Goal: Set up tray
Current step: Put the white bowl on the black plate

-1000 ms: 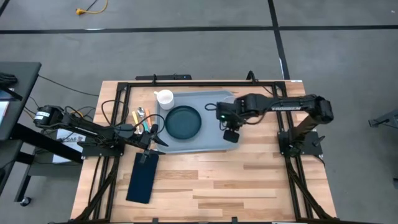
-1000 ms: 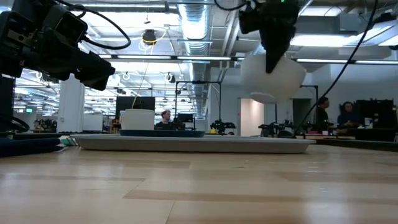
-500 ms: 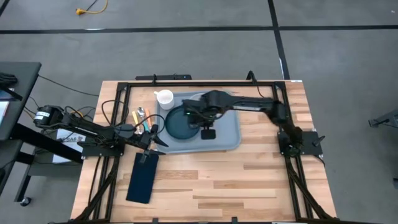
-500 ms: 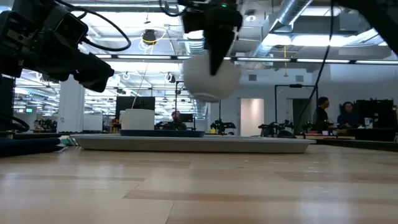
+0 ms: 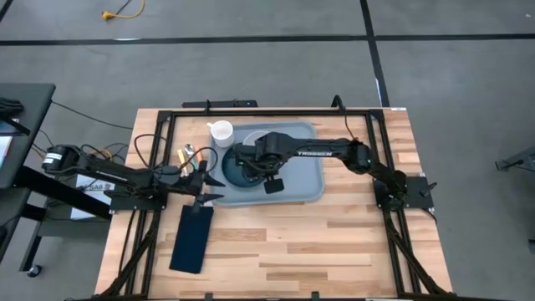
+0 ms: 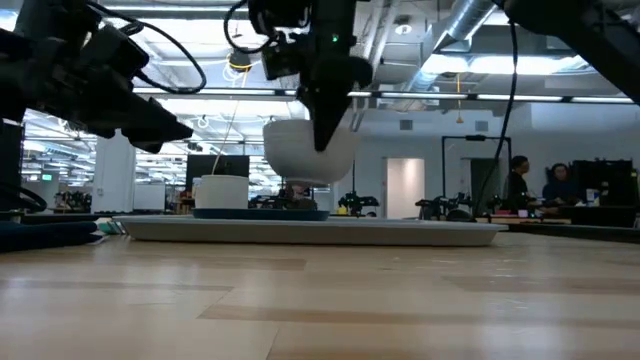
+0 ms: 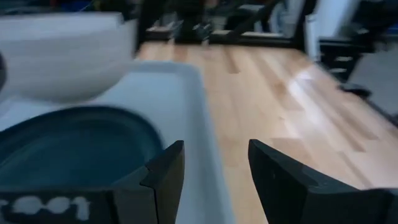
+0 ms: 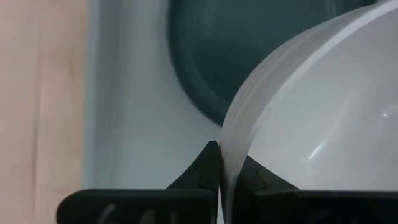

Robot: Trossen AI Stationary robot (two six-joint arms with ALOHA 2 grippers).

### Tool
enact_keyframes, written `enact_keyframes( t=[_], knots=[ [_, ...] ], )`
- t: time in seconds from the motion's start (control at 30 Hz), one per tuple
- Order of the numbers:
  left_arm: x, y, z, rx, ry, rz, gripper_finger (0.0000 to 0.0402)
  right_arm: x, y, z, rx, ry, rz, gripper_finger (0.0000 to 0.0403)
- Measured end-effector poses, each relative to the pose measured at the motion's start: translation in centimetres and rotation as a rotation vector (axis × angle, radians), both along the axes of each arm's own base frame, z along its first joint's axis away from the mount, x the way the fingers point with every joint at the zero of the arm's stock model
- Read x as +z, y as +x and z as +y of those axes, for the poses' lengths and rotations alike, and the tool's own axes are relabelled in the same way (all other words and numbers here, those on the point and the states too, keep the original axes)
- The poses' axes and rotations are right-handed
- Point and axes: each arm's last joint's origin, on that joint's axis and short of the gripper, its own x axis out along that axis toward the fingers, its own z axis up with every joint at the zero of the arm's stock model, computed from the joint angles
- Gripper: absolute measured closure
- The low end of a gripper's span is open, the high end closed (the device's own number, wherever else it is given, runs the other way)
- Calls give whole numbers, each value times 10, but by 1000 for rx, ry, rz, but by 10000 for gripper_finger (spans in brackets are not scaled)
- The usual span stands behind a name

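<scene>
We see the tray (image 5: 301, 180) lying flat on the wooden table (image 5: 334, 242), toward the far middle of it, with its long side running across. A dark teal plate (image 5: 232, 174) rests inside the tray at its left end, and a white cup (image 5: 221, 132) stands inside the tray's far left corner.

The right tool (image 8: 221, 163) reaches across the tray from the right and hangs above the plate. Its fingers are pinched narrow on the rim of a white bowl (image 6: 308, 150), which it holds in the air; in the low view the bowl floats clear above the tray (image 6: 300, 231) and the plate (image 6: 260, 213), touching neither. In the right wrist view the thin bowl wall (image 8: 323, 112) passes between the two dark fingertips, with the plate (image 8: 249, 43) and the pale tray floor (image 8: 130, 124) below.

The left tool (image 7: 214, 171) sits low at the tray's left edge, its fingers (image 7: 165, 171) spread apart and holding nothing. Its wrist view looks along the tray rim (image 7: 205, 137), with the plate (image 7: 74, 143) and the raised bowl (image 7: 62, 56) on one side and bare table on the other.

A dark navy napkin (image 5: 191, 238) lies on the table nearer the front left, apart from the tray. Some cutlery (image 5: 188, 156) lies left of the tray; one of the pieces is a metal spoon.
</scene>
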Motion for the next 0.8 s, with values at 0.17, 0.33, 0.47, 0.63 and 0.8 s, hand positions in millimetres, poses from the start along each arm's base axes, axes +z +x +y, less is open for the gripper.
enact_keyframes(
  t=[0.17, 0.33, 0.47, 0.63, 0.8],
  knots=[
    [0, -7, 3, 93, -25, 40, 235, 2, 3, 8, 25, -6, -34, 402],
    [2, -13, 4, 107, -27, 47, 235, -3, 12, 21, 80, -11, -88, 402],
    [2, -15, 4, 107, -28, 43, 235, -2, 17, 30, 128, -18, -141, 402],
    [2, -15, 4, 107, -27, 45, 235, -2, 23, 34, 162, -23, -184, 402],
    [2, -15, 4, 107, -27, 45, 235, -2, 24, 30, 155, -22, -200, 402]
  ],
)
